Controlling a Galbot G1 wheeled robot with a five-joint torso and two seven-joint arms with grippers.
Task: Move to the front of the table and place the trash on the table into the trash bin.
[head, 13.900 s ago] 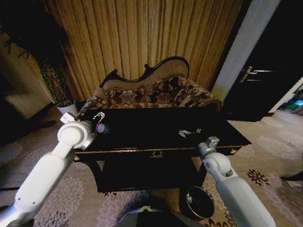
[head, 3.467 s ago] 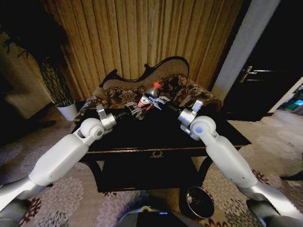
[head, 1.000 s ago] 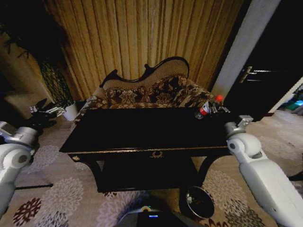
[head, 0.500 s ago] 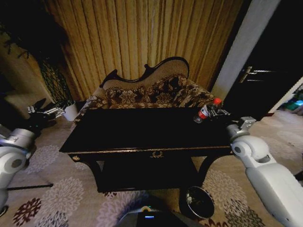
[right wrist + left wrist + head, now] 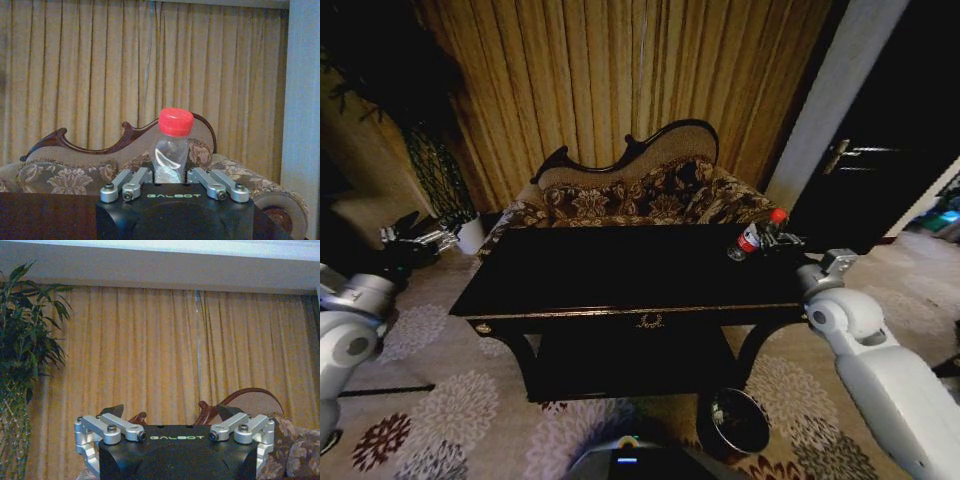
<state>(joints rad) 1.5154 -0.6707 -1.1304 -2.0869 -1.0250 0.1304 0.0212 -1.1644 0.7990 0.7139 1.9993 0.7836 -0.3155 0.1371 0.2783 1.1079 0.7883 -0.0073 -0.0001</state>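
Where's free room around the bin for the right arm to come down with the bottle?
Carpet right of the trash bin is bare. Its left is crowded by the table leg and shelf. The right gripper holds the bottle above the table's right end.

Rear wall: covered by full-height pleated gold curtains (image 5: pixel 620 90), running across the upper centre of the head view. Below them, mid-frame, stands a curved-back sofa (image 5: pixel 640 195) with dark wood trim and floral brown upholstery. Upper left: a tall leafy plant (image 5: pixel 415 150) in a white pot (image 5: pixel 472 235). Upper right: a pale pillar (image 5: pixel 830 100) beside a dark door (image 5: pixel 880 150) with a metal handle. Floor: patterned carpet (image 5: pixel 450 400) with flower medallions, lower left and lower right. Lighting is dim and warm.
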